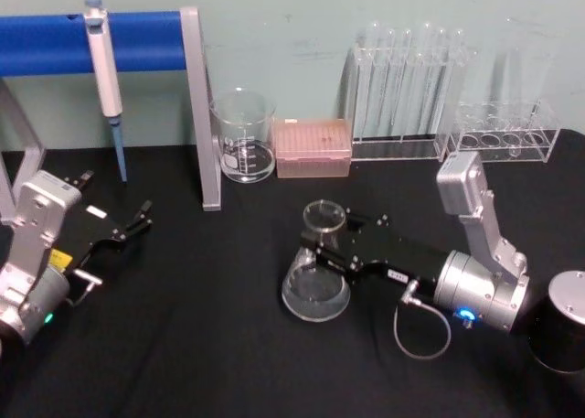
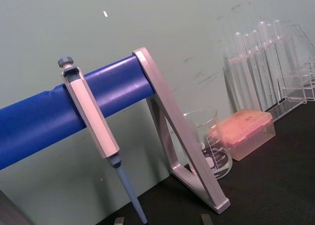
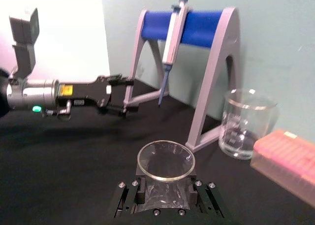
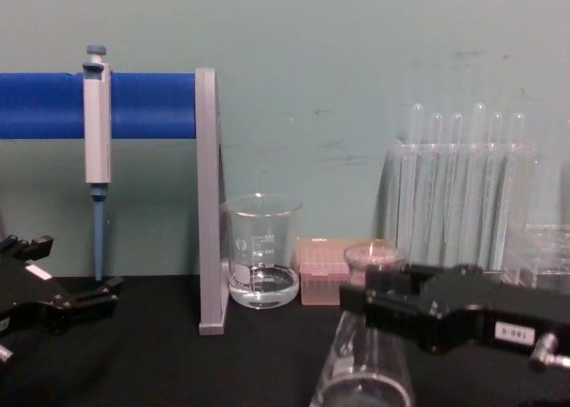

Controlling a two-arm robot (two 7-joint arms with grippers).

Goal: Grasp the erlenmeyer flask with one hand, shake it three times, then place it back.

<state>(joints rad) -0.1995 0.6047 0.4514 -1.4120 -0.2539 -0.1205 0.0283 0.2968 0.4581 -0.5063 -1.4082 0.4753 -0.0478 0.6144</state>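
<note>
The right gripper [image 1: 317, 244] is clamping the neck of the tilted erlenmeyer flask [image 1: 315, 294] near the middle of the bench [image 1: 210, 345]. The grasp looks done, while setting it back is remaining and the shake count is impossible to judge. The left gripper [image 1: 132, 224] is idling, spread wide, near the left edge.

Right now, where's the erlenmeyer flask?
Head view, near the centre of the table: the erlenmeyer flask is clamped at its neck in the right hand, in front of the pink tip box and the beaker.
</note>
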